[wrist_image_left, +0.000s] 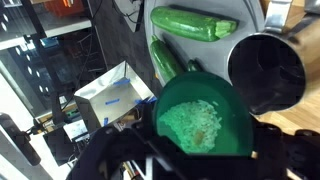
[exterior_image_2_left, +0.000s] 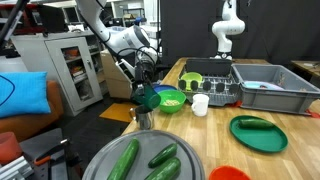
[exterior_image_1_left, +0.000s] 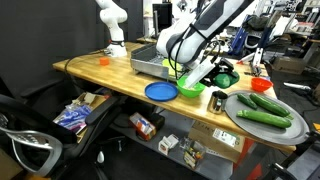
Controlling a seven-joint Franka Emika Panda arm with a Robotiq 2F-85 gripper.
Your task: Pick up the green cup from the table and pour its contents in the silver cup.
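My gripper (exterior_image_2_left: 145, 92) is shut on the green cup (exterior_image_2_left: 149, 99) and holds it above the table (exterior_image_2_left: 215, 122), near the table's edge. In the wrist view the green cup (wrist_image_left: 200, 120) sits between the dark fingers of the gripper (wrist_image_left: 205, 152) and holds pale, rice-like grains. The silver cup (wrist_image_left: 265, 72) stands right beside it, its dark inside showing. In an exterior view the silver cup (exterior_image_2_left: 143, 120) stands just below the held cup. In the exterior view of the table's long side, the gripper (exterior_image_1_left: 216, 74) hangs over the table (exterior_image_1_left: 95, 70), past the bowl.
A lime-green bowl (exterior_image_2_left: 172, 100) and a white cup (exterior_image_2_left: 200, 104) stand close by. A grey tray (exterior_image_2_left: 100, 165) bears cucumbers (wrist_image_left: 195, 22). A dark-green plate (exterior_image_2_left: 258, 133), a dish rack (exterior_image_2_left: 215, 81) and a blue plate (exterior_image_1_left: 160, 91) also stand on the table.
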